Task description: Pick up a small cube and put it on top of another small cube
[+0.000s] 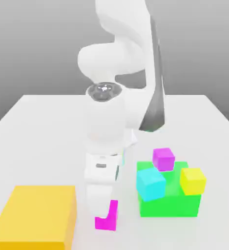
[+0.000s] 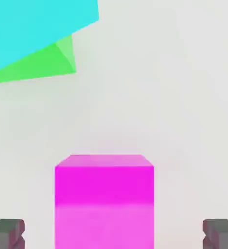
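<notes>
cube (image 2: 104, 209): magenta | block (image 1: 169, 205): green | slab (image 1: 35, 215): yellow-orange | table (image 1: 101, 117): pale grey

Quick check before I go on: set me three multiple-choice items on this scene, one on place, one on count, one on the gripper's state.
1. Where is the purple cube?
A) on the green block
B) on the orange block

2. How many small cubes are on the green block?
A) two
B) three

3. How is the gripper?
A) closed on a cube
B) open

1 A: the purple cube sits on the green block.
2 B: purple, cyan and yellow.
3 B: the gripper's fingers stand apart, clear of the magenta cube.
</notes>
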Controlling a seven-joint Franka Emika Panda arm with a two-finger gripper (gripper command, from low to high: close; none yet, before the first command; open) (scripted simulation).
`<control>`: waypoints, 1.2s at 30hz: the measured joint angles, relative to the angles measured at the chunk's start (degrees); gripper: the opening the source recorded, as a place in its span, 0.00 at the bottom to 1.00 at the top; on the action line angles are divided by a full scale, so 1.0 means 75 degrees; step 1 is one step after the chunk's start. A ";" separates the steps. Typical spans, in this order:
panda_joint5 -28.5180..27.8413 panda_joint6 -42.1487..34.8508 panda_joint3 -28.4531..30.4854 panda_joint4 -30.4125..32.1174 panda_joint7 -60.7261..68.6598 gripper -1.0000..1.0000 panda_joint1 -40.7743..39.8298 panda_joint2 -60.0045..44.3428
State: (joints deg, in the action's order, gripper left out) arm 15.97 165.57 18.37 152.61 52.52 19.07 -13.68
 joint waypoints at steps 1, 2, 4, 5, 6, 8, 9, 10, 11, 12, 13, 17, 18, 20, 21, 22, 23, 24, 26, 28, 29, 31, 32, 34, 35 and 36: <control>0.0241 0.0124 -0.0149 -0.0043 0.0182 0.50 -0.0095 -0.0185; 0.0425 0.0263 -0.0366 -0.0080 0.0319 0.50 -0.0270 -0.0366; 0.0778 0.0514 -0.0783 -0.0149 0.0583 0.00 -0.0608 -0.0706; 0.0778 0.0514 -0.0783 -0.0149 0.0583 0.00 -0.0608 -0.0706; 0.0779 0.0510 -0.0783 -0.0149 0.0584 0.00 -0.0608 -0.0706; 0.0781 0.0497 -0.0782 -0.0149 0.0586 0.00 -0.0608 -0.0705; 0.0783 0.0490 -0.0781 -0.0149 0.0587 0.00 -0.0608 -0.0705; 0.0885 0.0544 -0.0864 -0.0168 0.0664 0.00 -0.0669 -0.0784; 0.0834 0.0512 -0.0801 -0.0157 0.0627 0.00 -0.0617 -0.0732; 0.0701 0.0430 -0.0665 -0.0133 0.0529 0.00 -0.0510 -0.0613; 0.0526 0.0321 -0.0496 -0.0100 0.0398 0.00 -0.0380 -0.0461; -0.0330 -0.0182 0.0147 0.0057 -0.0243 0.00 0.0075 0.0240; -0.0551 -0.0312 0.0259 0.0100 -0.0409 0.00 0.0138 0.0419; -0.0951 -0.0573 0.0438 0.0186 -0.0714 0.00 0.0229 0.0766; -0.1161 -0.0684 0.0516 0.0200 -0.0806 0.00 0.0234 0.0882; -0.1393 -0.0774 0.0611 0.0133 -0.0759 0.00 0.0227 0.0879; -0.1571 -0.0926 0.0624 0.0044 -0.0703 0.00 0.0267 0.0909; -0.1731 -0.1115 0.0588 -0.0056 -0.0661 0.00 0.0337 0.0966; -0.2086 -0.1530 0.0484 -0.0263 -0.0633 0.00 0.0554 0.1124; -0.2527 -0.1955 0.0372 -0.0470 -0.0680 0.00 0.0830 0.1316; -0.2777 -0.2165 0.0333 -0.0572 -0.0727 0.00 0.0959 0.1420; -0.3336 -0.2580 0.0250 -0.0776 -0.0857 0.00 0.1181 0.1639; -0.3570 -0.2805 0.0161 -0.0846 -0.1003 0.00 0.1247 0.1814; -0.3621 -0.3154 -0.0144 -0.0829 -0.1399 0.00 0.1637 0.2241; -0.3565 -0.3309 -0.0299 -0.0790 -0.1617 0.00 0.1832 0.2470; -0.3484 -0.3459 -0.0456 -0.0744 -0.1837 0.00 0.1975 0.2701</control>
State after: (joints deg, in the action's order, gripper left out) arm -10.16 139.63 14.95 147.04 38.74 33.88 6.58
